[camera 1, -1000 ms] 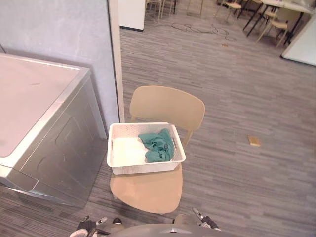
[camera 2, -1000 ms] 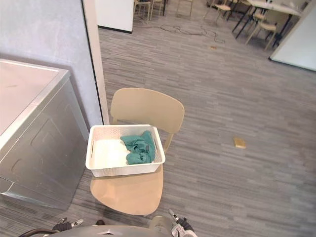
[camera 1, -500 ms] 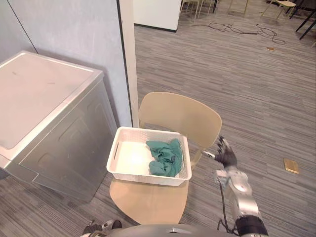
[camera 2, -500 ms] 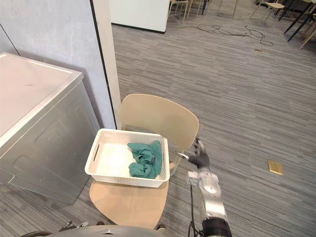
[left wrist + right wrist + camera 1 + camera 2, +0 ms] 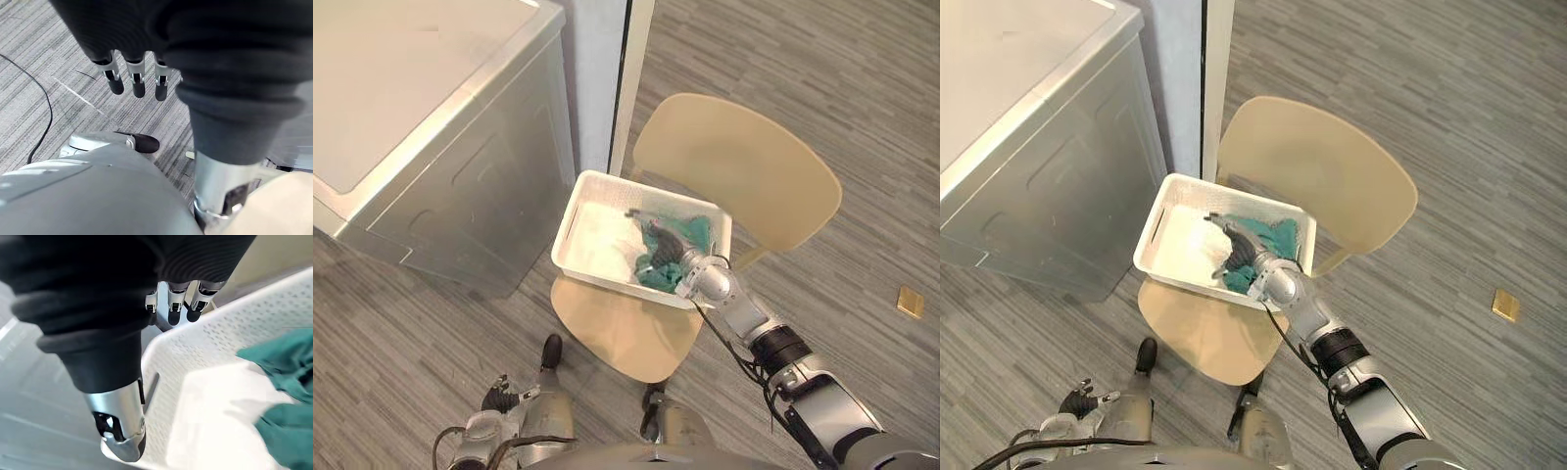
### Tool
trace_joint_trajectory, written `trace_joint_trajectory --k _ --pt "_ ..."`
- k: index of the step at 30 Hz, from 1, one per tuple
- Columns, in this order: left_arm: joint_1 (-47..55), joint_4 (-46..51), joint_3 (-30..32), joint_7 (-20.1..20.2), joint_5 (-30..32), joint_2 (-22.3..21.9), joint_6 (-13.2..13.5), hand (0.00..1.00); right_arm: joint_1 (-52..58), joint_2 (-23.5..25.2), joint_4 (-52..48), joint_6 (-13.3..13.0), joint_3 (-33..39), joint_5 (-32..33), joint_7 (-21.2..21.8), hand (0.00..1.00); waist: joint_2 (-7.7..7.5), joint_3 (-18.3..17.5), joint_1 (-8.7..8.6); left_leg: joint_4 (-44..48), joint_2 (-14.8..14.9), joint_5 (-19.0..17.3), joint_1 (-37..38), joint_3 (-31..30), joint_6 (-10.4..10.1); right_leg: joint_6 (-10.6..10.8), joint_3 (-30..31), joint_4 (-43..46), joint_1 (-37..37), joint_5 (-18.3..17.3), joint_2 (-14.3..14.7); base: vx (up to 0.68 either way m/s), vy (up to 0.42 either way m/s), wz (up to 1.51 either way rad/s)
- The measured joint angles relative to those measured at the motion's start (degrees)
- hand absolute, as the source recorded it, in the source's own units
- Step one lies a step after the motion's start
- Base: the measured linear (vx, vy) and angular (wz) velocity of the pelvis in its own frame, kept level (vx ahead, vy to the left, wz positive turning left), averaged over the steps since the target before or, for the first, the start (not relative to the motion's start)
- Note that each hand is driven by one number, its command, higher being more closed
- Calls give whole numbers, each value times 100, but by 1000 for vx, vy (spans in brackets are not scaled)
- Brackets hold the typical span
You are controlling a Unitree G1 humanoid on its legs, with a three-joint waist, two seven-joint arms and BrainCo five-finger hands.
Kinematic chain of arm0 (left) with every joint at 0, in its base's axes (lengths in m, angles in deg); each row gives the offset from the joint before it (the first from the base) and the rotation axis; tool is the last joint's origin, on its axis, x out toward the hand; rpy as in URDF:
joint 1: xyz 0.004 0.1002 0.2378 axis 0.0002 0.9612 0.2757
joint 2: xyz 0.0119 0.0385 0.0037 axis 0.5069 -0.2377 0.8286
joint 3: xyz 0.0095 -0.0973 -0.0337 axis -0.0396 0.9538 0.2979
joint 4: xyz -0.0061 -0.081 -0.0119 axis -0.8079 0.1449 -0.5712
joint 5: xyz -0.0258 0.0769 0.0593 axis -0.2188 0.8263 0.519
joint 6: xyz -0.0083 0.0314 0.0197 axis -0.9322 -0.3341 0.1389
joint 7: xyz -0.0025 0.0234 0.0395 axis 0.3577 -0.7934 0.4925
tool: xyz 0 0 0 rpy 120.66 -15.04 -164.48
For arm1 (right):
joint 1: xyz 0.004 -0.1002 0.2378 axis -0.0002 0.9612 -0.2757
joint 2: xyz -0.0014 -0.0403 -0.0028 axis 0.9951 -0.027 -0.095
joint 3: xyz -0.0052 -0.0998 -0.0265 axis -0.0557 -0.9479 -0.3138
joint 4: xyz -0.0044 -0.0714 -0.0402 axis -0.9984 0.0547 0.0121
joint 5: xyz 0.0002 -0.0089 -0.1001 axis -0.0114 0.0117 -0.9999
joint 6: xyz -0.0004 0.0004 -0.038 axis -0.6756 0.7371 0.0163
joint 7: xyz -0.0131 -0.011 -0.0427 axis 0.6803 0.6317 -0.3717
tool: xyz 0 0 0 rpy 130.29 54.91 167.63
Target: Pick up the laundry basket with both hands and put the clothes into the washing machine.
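A white perforated laundry basket (image 5: 579,208) sits on a beige chair (image 5: 744,171). It holds a green garment (image 5: 697,233). My right hand (image 5: 1239,257) reaches in over the basket's near rim and hovers just above the clothes. Its fingers (image 5: 171,308) are straight and hold nothing. My left hand (image 5: 137,78) hangs low at my side over the floor, its fingers relaxed and empty. The silver washing machine (image 5: 411,98) stands left of the chair, its top shut.
A white post (image 5: 631,78) and a grey wall panel stand between the machine and the chair's back. A small tan object (image 5: 908,302) lies on the grey plank floor to the right. Open floor lies right of the chair.
The camera has tilted down and moved closer. My right hand has swung from beside the chair's right edge to over the clothes in the basket. The basket has not moved.
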Motion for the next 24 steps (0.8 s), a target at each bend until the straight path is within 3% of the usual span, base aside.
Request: trace_joint_trajectory --k 4,7,17,24 --pt "-191 163 -191 -101 40 21 33 0 -440 -89 1006 124 13 -484 -61 0 19 362 51 1 -38 98 -158 43 25 -5 76 29 -205 83 -36 -83 17 -7" --pt "-302 211 -301 -218 31 23 50 0 -583 -138 1380 247 271 -653 -340 0 63 548 51 6 -73 129 -196 48 35 5 92 62 -262 126 -76 -10 5 0" --pt "-496 569 -395 -600 -313 -41 76 0 -779 187 1812 381 1170 -386 -719 0 138 854 66 -2 -104 252 -399 11 52 -5 104 191 -515 132 -107 -39 -3 1" --pt "-586 661 -432 -654 -486 -105 184 0 -1129 217 2100 384 1300 -214 -914 0 222 938 61 -26 -109 333 -635 -49 110 -62 96 422 -835 105 -151 -61 -25 3"
